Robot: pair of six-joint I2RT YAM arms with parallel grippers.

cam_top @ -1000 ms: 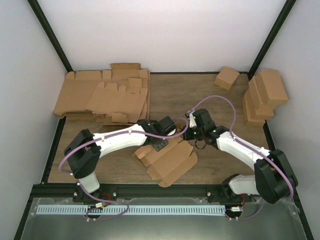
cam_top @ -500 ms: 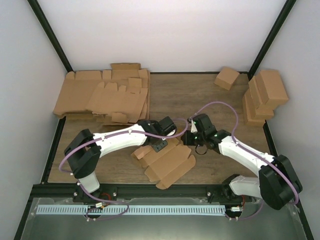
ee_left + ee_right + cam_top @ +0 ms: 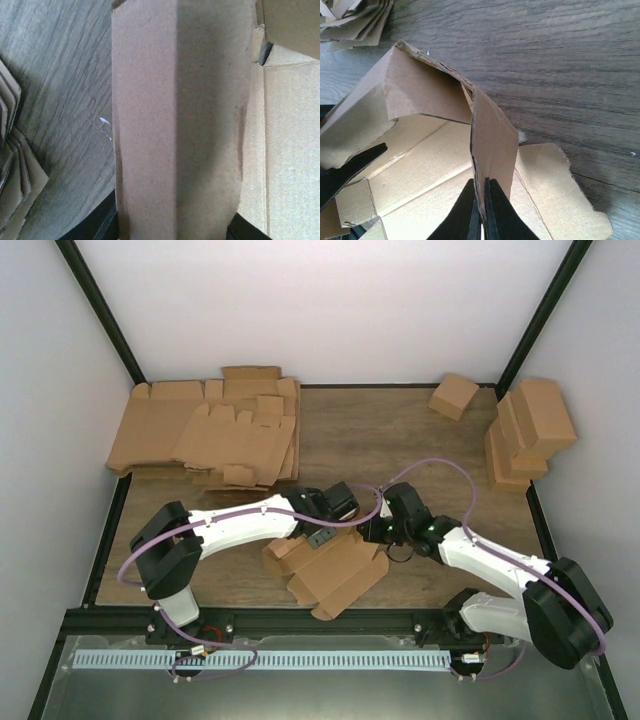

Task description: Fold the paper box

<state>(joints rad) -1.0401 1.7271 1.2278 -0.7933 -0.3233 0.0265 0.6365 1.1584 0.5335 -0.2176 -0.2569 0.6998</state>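
A flat brown paper box (image 3: 335,575) lies partly unfolded on the wooden table near the front edge. My right gripper (image 3: 372,532) is shut on one upright side flap (image 3: 492,145) of it, the thin card pinched between the jaws (image 3: 481,210). My left gripper (image 3: 322,533) is at the box's far left side. In the left wrist view a creased card panel (image 3: 175,115) fills the space between its jaws (image 3: 172,227), which show dark and wide apart at the bottom corners. One left fingertip (image 3: 355,165) shows under a raised flap in the right wrist view.
A pile of flat box blanks (image 3: 210,430) lies at the back left; its edge shows in the wrist views (image 3: 12,165) (image 3: 355,20). Folded boxes (image 3: 530,430) are stacked at the right wall, and one more (image 3: 453,395) stands at the back.
The right gripper has moved a little toward the near edge; the left gripper and the box have hardly moved. The right gripper has kept hold of the flap.
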